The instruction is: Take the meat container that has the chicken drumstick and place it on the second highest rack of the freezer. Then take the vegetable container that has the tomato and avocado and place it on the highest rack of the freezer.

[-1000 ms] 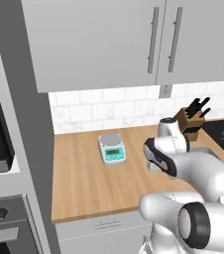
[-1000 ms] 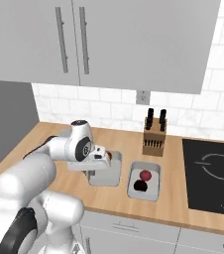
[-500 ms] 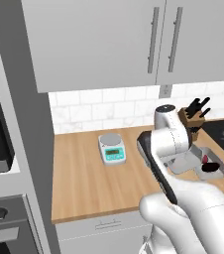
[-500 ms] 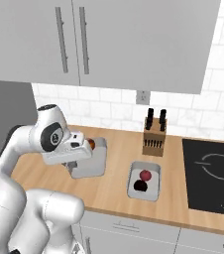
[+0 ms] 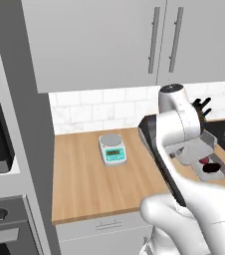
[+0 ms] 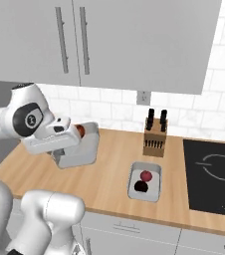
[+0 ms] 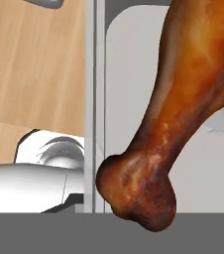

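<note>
While the arm lifts it clear of the wooden bench (image 6: 112, 169), the grey meat container (image 6: 79, 149) hangs at the end effector (image 6: 59, 155), whose fingers are hidden, so their grip cannot be told. Inside lies the chicken drumstick (image 7: 173, 114). Right of it, the vegetable container (image 6: 145, 182) with the tomato (image 6: 146, 176) rests on the bench.

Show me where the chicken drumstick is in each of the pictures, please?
Left base view: I can't make it out; the arm covers its grey tray.
Right base view: the chicken drumstick peeks out as a reddish lump at centre left, in that tray, beside the white arm.
Hand view: huge and close, filling the right side.
Shared landmark: the wooden counter.
</note>
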